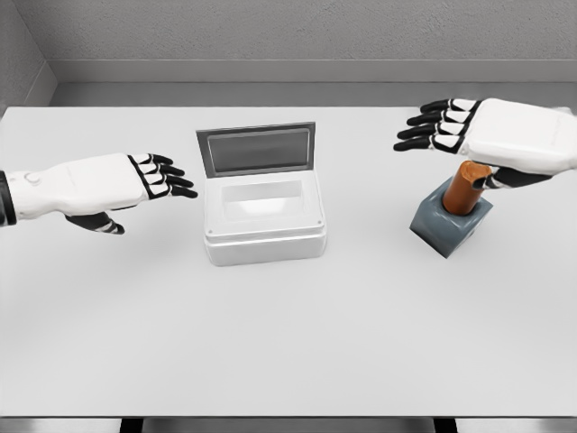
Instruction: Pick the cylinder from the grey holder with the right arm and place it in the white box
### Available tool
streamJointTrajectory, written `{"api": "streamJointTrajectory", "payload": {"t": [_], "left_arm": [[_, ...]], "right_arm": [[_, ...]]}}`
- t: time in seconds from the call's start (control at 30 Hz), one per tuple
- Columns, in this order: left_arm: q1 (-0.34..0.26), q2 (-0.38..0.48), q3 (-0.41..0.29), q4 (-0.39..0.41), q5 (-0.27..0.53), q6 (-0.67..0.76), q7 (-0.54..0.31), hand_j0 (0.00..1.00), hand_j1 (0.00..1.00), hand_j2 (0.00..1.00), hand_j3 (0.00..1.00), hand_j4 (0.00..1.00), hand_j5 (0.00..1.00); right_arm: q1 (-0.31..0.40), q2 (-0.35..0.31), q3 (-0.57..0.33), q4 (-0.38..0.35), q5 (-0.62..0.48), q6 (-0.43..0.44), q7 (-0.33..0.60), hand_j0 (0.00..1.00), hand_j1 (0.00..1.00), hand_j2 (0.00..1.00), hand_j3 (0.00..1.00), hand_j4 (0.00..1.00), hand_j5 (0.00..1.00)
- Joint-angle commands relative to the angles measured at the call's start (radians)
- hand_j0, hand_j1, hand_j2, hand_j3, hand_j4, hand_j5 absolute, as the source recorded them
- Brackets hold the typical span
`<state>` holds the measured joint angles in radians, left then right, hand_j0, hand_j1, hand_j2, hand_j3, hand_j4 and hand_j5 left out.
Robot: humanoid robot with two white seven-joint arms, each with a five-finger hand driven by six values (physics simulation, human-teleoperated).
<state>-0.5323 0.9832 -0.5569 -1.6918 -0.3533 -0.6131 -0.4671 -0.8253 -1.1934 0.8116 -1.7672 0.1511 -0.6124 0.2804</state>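
**Right hand above the cylinder, nothing grasped**

A white table [288, 352] fills the head view, seen from above and in front. Behind it runs a grey wall.

Near the middle of the table sits the white box [263, 219]. Its lid [257, 149] stands open at the back, tilted up, with a dark grey inner face turned toward the camera. The inside of the box looks pale and holds nothing that can be made out.

To the right of the box, well apart from it, stands the grey holder [450, 223], a small block that sits tilted on the table. The cylinder [465, 188], orange-brown, stands in the holder and leans slightly to the right. Its upper end is only partly hidden by the right hand.

The right hand [491, 135] comes in from the right edge and hovers over the cylinder's top. Its black-tipped fingers [431, 126] are stretched out to the left, spread and holding nothing. The thumb shows just beside the cylinder's upper part; whether it touches cannot be told.

The left hand [108, 185] comes in from the left edge and hangs over the table left of the box, near it but apart. Its fingers are also extended and relaxed, holding nothing.
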Motion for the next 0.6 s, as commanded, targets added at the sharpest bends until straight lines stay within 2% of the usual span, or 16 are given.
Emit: {"api": "streamJointTrajectory", "payload": {"t": [0.0, 0.2, 0.23, 0.27, 0.3, 0.33, 0.37, 0.43, 0.57], "left_arm": [[0.0, 0.002, 0.0, 0.001, 0.005, 0.002, -0.002, 1.0, 1.0, 1.0, 1.0, 1.0, 1.0], [0.0, 0.003, 0.003, 0.001, 0.004, 0.002, -0.004, 1.0, 1.0, 1.0, 1.0, 1.0, 1.0], [-0.002, 0.003, 0.003, 0.001, 0.004, 0.002, -0.004, 1.0, 1.0, 1.0, 1.0, 1.0, 1.0], [-0.002, 0.002, 0.003, 0.001, 0.004, 0.002, -0.004, 1.0, 1.0, 1.0, 1.0, 1.0, 1.0], [-0.002, 0.002, 0.003, 0.001, 0.004, 0.002, -0.004, 1.0, 1.0, 1.0, 1.0, 1.0, 1.0], [-0.002, 0.003, 0.003, 0.001, 0.004, 0.002, -0.004, 1.0, 1.0, 1.0, 1.0, 1.0, 1.0], [-0.002, 0.002, 0.005, 0.001, 0.004, 0.002, -0.004, 1.0, 1.0, 1.0, 1.0, 1.0, 1.0], [-0.002, 0.002, 0.005, 0.001, 0.002, 0.002, -0.004, 1.0, 1.0, 1.0, 1.0, 1.0, 1.0], [-0.002, 0.003, 0.008, 0.001, 0.001, 0.002, -0.004, 1.0, 1.0, 1.0, 1.0, 1.0, 1.0]], "right_arm": [[-0.002, -0.005, 0.011, 0.0, 0.011, 0.002, 0.0, 1.0, 1.0, 1.0, 1.0, 1.0, 1.0], [-0.02, -0.048, 0.009, 0.002, 0.01, 0.002, -0.01, 1.0, 1.0, 1.0, 1.0, 1.0, 1.0], [-0.049, -0.052, -0.005, 0.012, 0.021, 0.002, 0.008, 1.0, 1.0, 1.0, 1.0, 1.0, 1.0], [-0.09, -0.057, -0.006, 0.044, 0.013, 0.002, 0.118, 1.0, 1.0, 1.0, 1.0, 1.0, 1.0], [-0.113, -0.04, -0.008, 0.058, 0.008, 0.002, 0.27, 1.0, 1.0, 1.0, 1.0, 1.0, 1.0], [-0.124, -0.028, -0.009, 0.063, 0.011, 0.002, 0.33, 1.0, 1.0, 1.0, 1.0, 1.0, 1.0], [-0.141, -0.014, -0.008, 0.064, 0.016, 0.002, 0.33, 1.0, 1.0, 1.0, 1.0, 1.0, 1.0], [-0.173, 0.032, 0.0, 0.124, 0.03, 0.002, 0.33, 1.0, 1.0, 1.0, 1.0, 1.0, 1.0], [-0.175, 0.123, 0.015, 0.198, 0.151, 0.002, 0.33, 1.0, 1.0, 1.0, 1.0, 1.0, 1.0]]}}
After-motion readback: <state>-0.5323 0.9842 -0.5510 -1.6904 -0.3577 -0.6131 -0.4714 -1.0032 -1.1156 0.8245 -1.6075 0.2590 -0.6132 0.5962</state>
